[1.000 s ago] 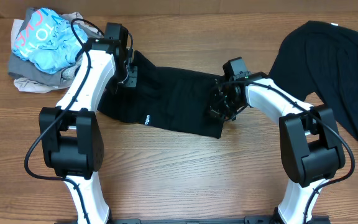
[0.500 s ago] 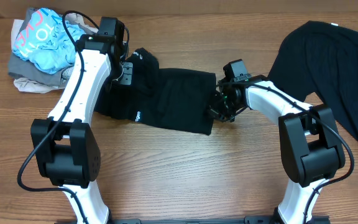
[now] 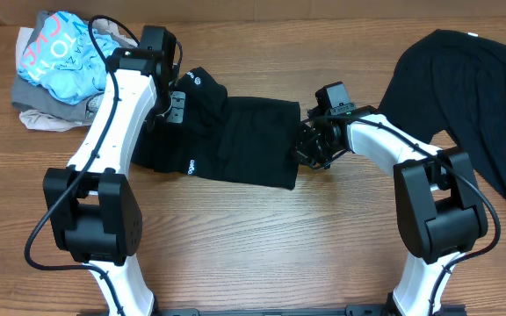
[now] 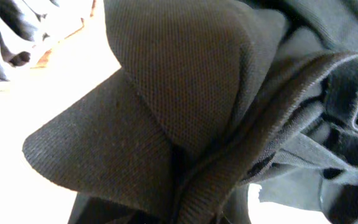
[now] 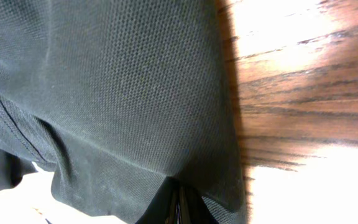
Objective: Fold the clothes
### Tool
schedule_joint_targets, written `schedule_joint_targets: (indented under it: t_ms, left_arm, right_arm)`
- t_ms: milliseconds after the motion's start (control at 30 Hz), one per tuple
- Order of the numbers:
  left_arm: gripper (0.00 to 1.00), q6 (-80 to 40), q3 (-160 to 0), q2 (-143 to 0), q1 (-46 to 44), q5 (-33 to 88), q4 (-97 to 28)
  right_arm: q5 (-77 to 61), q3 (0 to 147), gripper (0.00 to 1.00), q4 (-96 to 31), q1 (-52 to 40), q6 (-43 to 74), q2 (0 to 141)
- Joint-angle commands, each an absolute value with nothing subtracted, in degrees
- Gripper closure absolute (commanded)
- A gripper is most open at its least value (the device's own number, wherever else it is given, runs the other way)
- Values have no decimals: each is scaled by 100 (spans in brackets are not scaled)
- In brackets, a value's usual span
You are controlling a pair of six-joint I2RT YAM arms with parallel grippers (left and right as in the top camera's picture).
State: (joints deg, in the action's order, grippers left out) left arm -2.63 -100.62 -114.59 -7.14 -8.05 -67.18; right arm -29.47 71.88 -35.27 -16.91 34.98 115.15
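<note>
A black shirt with a small white logo (image 3: pixel 235 140) lies folded across the middle of the table. My left gripper (image 3: pixel 181 101) is shut on its left end, which is bunched and lifted; the left wrist view shows gathered black fabric (image 4: pixel 185 112) filling the frame. My right gripper (image 3: pixel 308 147) is shut on the shirt's right edge; the right wrist view shows the black cloth (image 5: pixel 117 93) pinched at the jaws (image 5: pixel 180 208) above the wood. A second black shirt (image 3: pixel 473 96) lies spread at the far right. A light-blue, grey and beige bundle (image 3: pixel 64 66) sits at the far left.
The wooden table (image 3: pixel 262 237) extends in front of the shirt. Both arm bases stand at the near edge. The bundle lies just left of my left arm.
My left gripper has moved slightly left with the shirt. Its left end has bunched up and folded over, and the shirt's right edge has shifted left.
</note>
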Motion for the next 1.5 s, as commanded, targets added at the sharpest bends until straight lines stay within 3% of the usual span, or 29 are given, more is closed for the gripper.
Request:
schedule_joint_targets:
  t_ms: [0, 233, 667, 1167, 1200, 1367, 1467]
  left_arm:
    - [96, -198, -10394, -11244, -891, -331, -6884]
    - [96, -386, -10412, -11244, -1387, -47, -7109]
    - [95, -867, -10409, -11518, -2554, 108, -6018]
    - [86, -991, -10409, -12302, -2864, 456, -5454]
    - [83, -991, -10409, -12302, -2864, 456, -5443]
    - [31, -987, -10409, -12300, -2875, 611, -5430]
    - [20, -980, -10414, -12298, -2875, 1173, -5380]
  right_arm:
    - [-2794, 7161, 96, -3518, -1671, 3610, 11749]
    - [-2989, 7164, 96, -3511, -1671, 3629, 11970]
    - [-3013, 7164, 96, -3500, -1671, 3627, 11970]
    - [-3680, 7498, 96, -3391, -1269, 3461, 11611]
    - [-3778, 7568, 96, -3398, -1186, 3428, 11489]
    - [-3913, 8001, 96, -3677, -648, 3382, 10600]
    - [-3909, 8235, 96, -3966, -242, 3199, 10084]
